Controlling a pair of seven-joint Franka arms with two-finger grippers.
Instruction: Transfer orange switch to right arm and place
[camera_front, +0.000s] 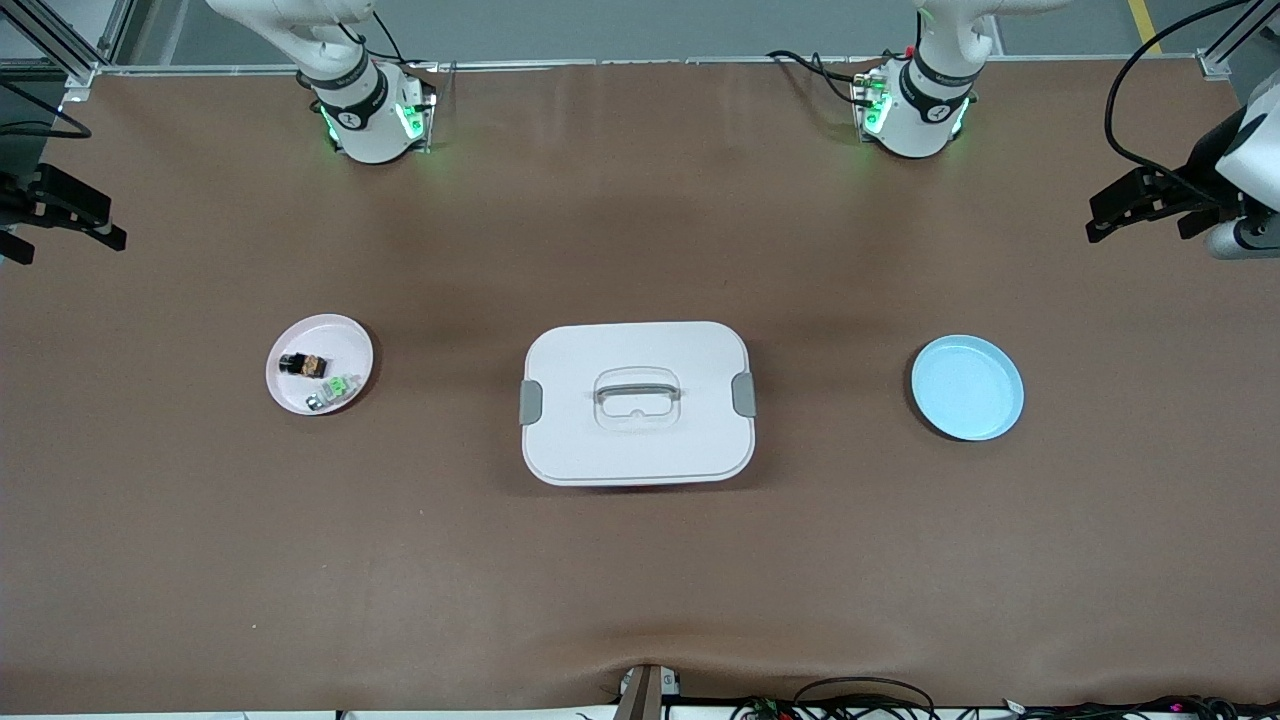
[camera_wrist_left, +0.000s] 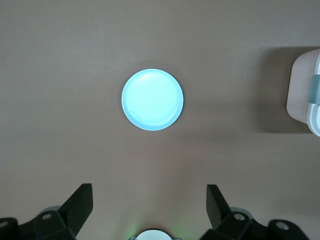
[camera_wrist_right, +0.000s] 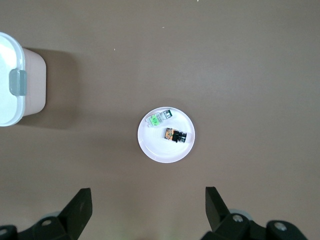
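The orange switch (camera_front: 303, 365) lies on a pink plate (camera_front: 290, 395) toward the right arm's end of the table, beside a small green-and-clear part (camera_front: 338, 388). In the right wrist view the switch (camera_wrist_right: 175, 135) and the plate (camera_wrist_right: 155, 147) lie well below my right gripper (camera_wrist_right: 148, 195), which is open and empty. In the front view the right gripper (camera_front: 105, 222) hangs high at that end's table edge. My left gripper (camera_front: 1100, 218) is open and empty, high at the left arm's end; in its wrist view (camera_wrist_left: 149, 192) it looks down on an empty blue plate (camera_wrist_left: 152, 99).
A white lidded box (camera_front: 638, 402) with grey latches and a handle stands mid-table between the pink plate and the blue plate (camera_front: 967, 387). Its edge shows in both wrist views (camera_wrist_left: 307, 90) (camera_wrist_right: 15, 80). Cables run along the table edge nearest the front camera.
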